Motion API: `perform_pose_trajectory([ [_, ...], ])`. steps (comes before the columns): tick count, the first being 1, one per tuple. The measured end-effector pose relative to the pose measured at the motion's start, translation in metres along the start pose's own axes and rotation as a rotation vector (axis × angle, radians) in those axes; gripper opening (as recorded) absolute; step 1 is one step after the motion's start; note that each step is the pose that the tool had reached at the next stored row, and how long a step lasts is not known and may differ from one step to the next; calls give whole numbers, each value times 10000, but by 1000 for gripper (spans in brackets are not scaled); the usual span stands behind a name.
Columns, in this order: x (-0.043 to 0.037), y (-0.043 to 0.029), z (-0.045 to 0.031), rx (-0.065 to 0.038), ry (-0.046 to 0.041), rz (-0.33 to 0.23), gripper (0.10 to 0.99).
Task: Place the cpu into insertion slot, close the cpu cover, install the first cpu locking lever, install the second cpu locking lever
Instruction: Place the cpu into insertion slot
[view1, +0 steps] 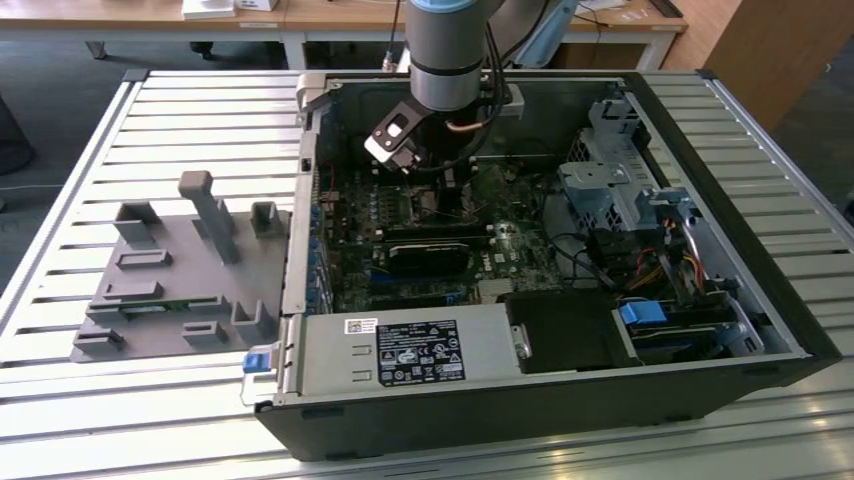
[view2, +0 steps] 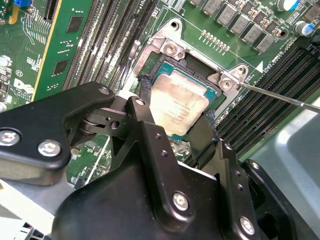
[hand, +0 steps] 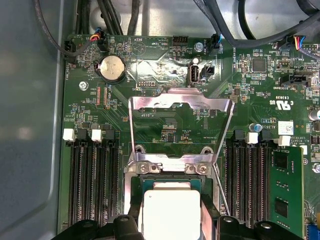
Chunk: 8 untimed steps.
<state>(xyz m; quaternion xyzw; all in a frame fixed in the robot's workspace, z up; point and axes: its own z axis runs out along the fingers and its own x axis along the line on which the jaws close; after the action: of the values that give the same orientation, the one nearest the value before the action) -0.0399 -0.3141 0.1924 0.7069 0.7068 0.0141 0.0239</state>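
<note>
The black gripper (view2: 175, 112) pinches the flat square silver-grey chip (view2: 179, 102), with its fingers (view2: 145, 97) pressed on two opposite sides. The chip sits in the square black socket (view2: 164, 62) on the green circuit board (hand: 250, 90). The thin silver metal cover frame (hand: 210, 102) stands flipped open just beside the socket.

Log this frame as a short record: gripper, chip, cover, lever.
gripper: black gripper shut on square silver-grey cpu chip
chip: at the square black insertion socket; fully seated or not, cannot tell
cover: thin silver metal cover frame standing open, off the socket
lever: thin metal lever rod unlatched, sticking out beside the socket
</note>
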Motion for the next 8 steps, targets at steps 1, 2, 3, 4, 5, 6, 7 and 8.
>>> perform_pose_trajectory([
  [1, 1, 0, 1, -2, 5, 1, 553],
  [2, 1, 0, 1, -1, 3, 0, 553],
  [3, 0, 0, 1, -1, 2, 0, 616],
  [4, 0, 0, 1, -1, 1, 0, 616],
  [5, 0, 0, 1, 0, 0, 0, 616],
  [6, 0, 0, 1, 0, 0, 0, 616],
  [7, 0, 0, -1, 1, -1, 0, 616],
  [8, 0, 0, -4, 1, -1, 1, 616],
])
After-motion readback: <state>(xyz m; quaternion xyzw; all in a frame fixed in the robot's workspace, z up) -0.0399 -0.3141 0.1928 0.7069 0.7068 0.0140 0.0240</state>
